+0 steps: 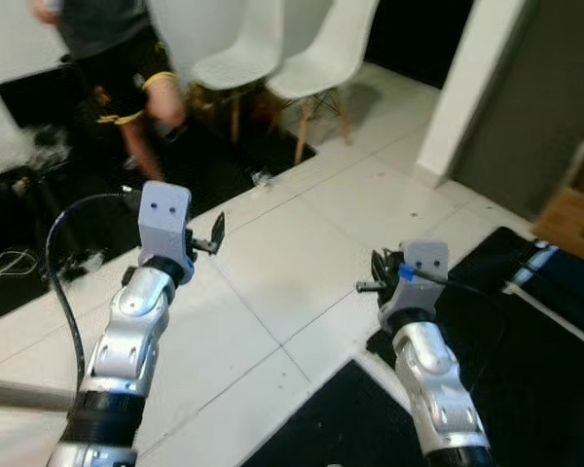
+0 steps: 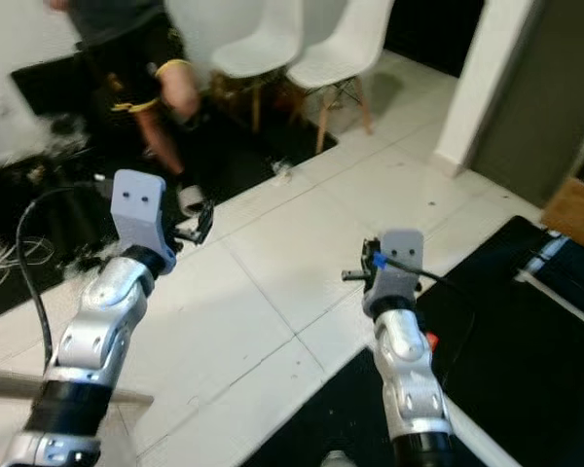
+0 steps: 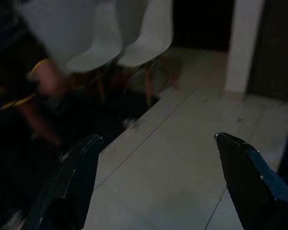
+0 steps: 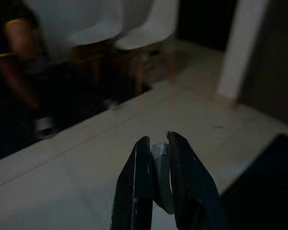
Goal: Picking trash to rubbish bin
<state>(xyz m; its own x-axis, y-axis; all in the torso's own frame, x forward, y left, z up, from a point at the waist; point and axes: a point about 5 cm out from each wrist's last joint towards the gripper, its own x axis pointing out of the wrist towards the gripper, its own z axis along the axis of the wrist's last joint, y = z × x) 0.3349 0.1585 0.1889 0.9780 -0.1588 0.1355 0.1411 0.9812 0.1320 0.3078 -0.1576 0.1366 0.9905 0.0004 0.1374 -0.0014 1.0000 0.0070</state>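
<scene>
Pinching a small pale translucent scrap [image 4: 162, 165], the right gripper [image 4: 157, 143] hovers well short of white plastic chairs [image 1: 311, 58]; left gripper [image 3: 158, 143] gapes wide.

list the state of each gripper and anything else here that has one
left gripper: open, fingers wide apart, holding nothing
right gripper: shut on a small pale piece of trash
white chairs: upright on their legs
scrap of trash: lying on the floor by the mat's edge
</scene>
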